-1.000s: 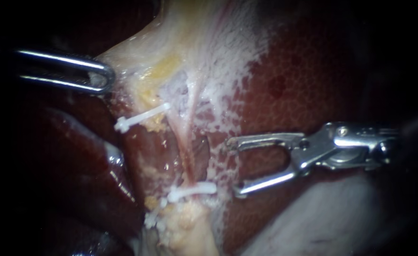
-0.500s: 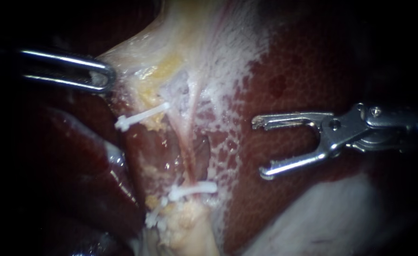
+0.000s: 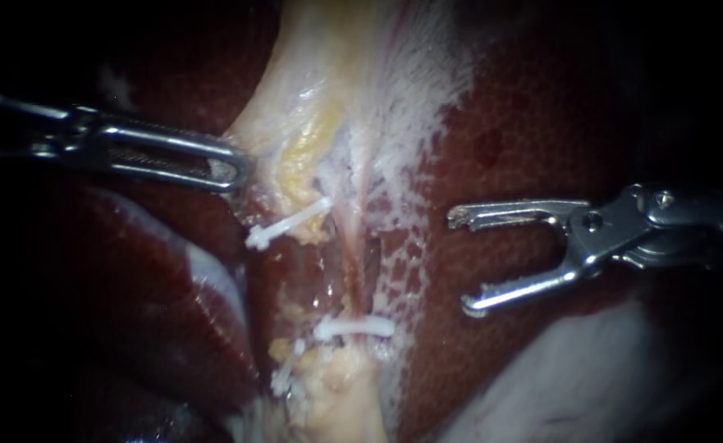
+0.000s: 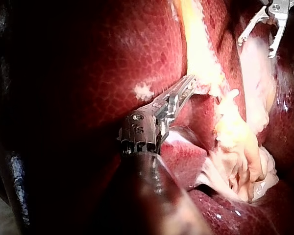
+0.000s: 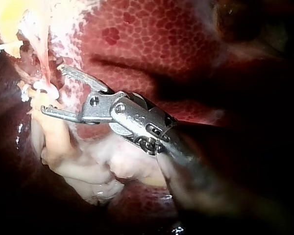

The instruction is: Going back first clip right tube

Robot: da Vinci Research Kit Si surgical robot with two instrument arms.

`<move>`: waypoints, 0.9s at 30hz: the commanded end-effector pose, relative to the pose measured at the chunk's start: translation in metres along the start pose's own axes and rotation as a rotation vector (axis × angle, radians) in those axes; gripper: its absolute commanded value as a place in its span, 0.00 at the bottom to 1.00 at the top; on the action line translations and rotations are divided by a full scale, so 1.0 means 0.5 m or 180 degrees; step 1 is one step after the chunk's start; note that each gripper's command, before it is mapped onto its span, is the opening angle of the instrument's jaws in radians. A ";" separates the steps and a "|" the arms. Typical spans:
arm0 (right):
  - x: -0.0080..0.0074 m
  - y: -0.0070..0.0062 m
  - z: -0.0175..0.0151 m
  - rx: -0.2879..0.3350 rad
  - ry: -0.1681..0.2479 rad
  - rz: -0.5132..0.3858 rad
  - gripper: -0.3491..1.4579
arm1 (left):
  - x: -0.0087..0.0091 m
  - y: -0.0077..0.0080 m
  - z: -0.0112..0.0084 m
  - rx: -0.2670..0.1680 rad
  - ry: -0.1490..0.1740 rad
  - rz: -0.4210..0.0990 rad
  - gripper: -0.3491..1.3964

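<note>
My right instrument [image 3: 460,264] comes in from the right with its jaws wide open and nothing between them, over the liver [image 3: 525,123], well clear of the tubes. A thin pink tube [image 3: 351,246] runs down the pale stalk, and a white clip [image 3: 354,327] lies across its lower end. Another white clip [image 3: 289,222] sits higher and to the left, with a third clip [image 3: 284,376] low down. My left instrument [image 3: 231,170] holds the edge of the pale tissue [image 3: 312,98], jaws shut on it. The right wrist view shows the open jaws of the right instrument [image 5: 54,89] beside the stalk.
Dark red liver lobes [image 3: 156,279] lie left and below. A pale, out-of-focus mass [image 3: 558,377] fills the lower right. Yellowish fat [image 3: 336,394] bulges under the lower clips. In the left wrist view the left instrument [image 4: 186,90] grips pale tissue, with the right instrument [image 4: 264,29] far ahead.
My right instrument has drawn back to the right, away from the lower clip, its jaws staying open. My left instrument has moved right and slightly down, carrying the pale tissue and upper clip with it.
</note>
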 end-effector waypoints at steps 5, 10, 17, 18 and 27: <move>0.0005 -0.0001 -0.0002 -0.0007 0.0002 0.0006 0.52 | 0.0001 -0.0002 0.0014 0.0021 0.0007 -0.0003 0.00; 0.0005 -0.0002 -0.0003 -0.0008 0.0002 0.0007 0.52 | 0.0002 -0.0006 0.0024 0.0037 0.0013 0.0001 0.00; 0.0005 -0.0002 -0.0003 -0.0009 0.0002 0.0007 0.52 | 0.0002 -0.0010 0.0025 0.0040 0.0014 0.0002 0.00; 0.0005 -0.0002 -0.0003 -0.0009 0.0002 0.0007 0.52 | 0.0002 -0.0010 0.0025 0.0040 0.0014 0.0002 0.00; 0.0005 -0.0002 -0.0002 -0.0010 0.0000 -0.0012 0.52 | 0.0001 -0.0010 0.0025 0.0041 0.0015 0.0003 0.00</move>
